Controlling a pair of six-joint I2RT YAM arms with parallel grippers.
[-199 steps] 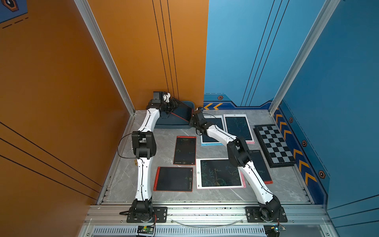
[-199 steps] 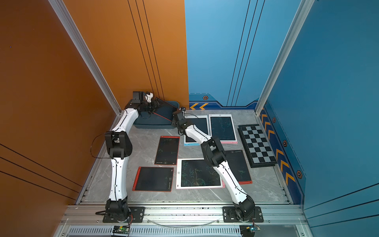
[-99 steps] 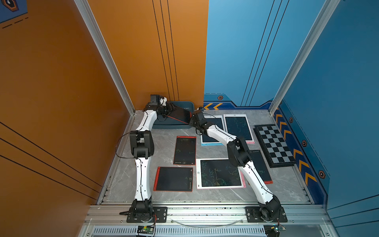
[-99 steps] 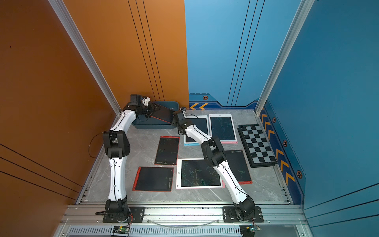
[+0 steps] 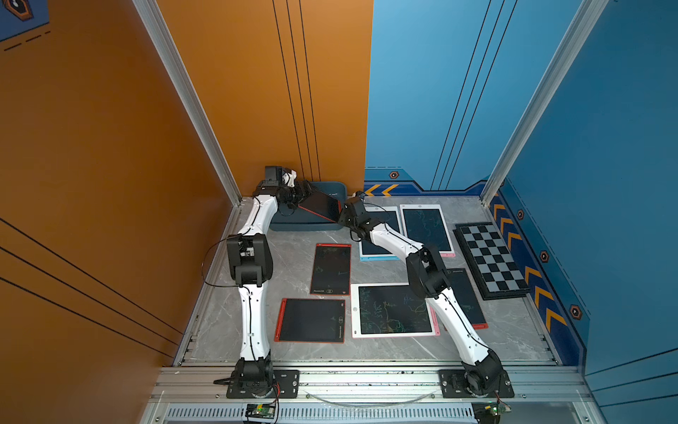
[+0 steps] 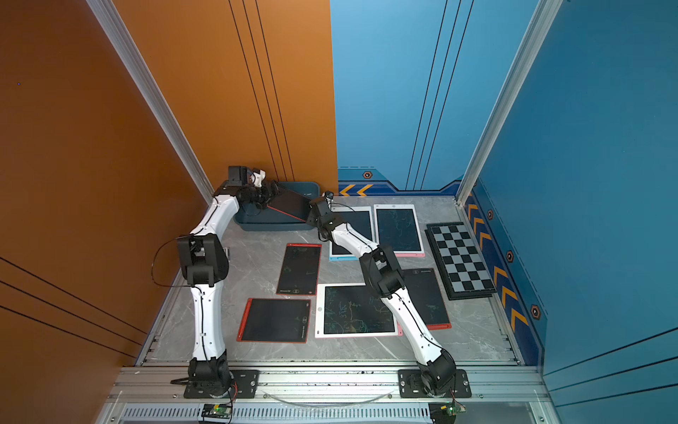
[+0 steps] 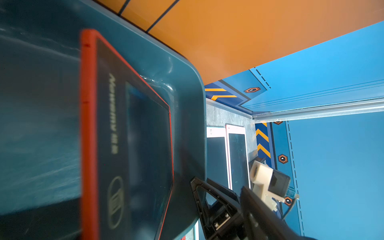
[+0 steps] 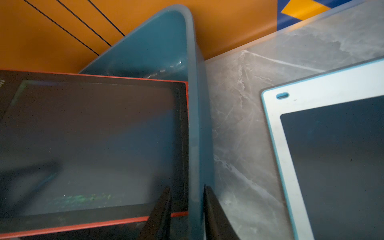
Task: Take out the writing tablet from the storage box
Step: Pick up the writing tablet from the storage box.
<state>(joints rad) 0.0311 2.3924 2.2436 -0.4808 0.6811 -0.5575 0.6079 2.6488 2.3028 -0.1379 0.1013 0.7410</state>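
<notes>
The storage box (image 5: 332, 189) (image 6: 306, 188), a shallow teal tub, stands at the back left against the orange wall. In both top views a red-framed writing tablet (image 5: 322, 207) (image 6: 290, 204) lies tilted in it, left end raised, right end low at the box's right wall. My left gripper (image 5: 306, 191) (image 6: 272, 189) is at the raised end. The left wrist view shows its jaws wide apart, with the tablet (image 7: 141, 135) between them. My right gripper (image 8: 187, 189) (image 5: 343, 216) is part open astride the box's right wall (image 8: 199, 124), one finger inside over the tablet's corner (image 8: 93, 135), one outside.
Several other tablets lie flat on the grey table: red-framed ones (image 5: 330, 270) (image 5: 312, 319), a white one (image 5: 394, 310), a blue-edged one (image 5: 390, 220) and a pink-edged one (image 5: 427, 229). A chequered board (image 5: 491, 258) lies at the right. The orange wall stands right behind the box.
My left gripper's jaws have widened and the gripper has drawn back slightly to the left. The tablet now shows tilted in the box. The right arm has not moved.
</notes>
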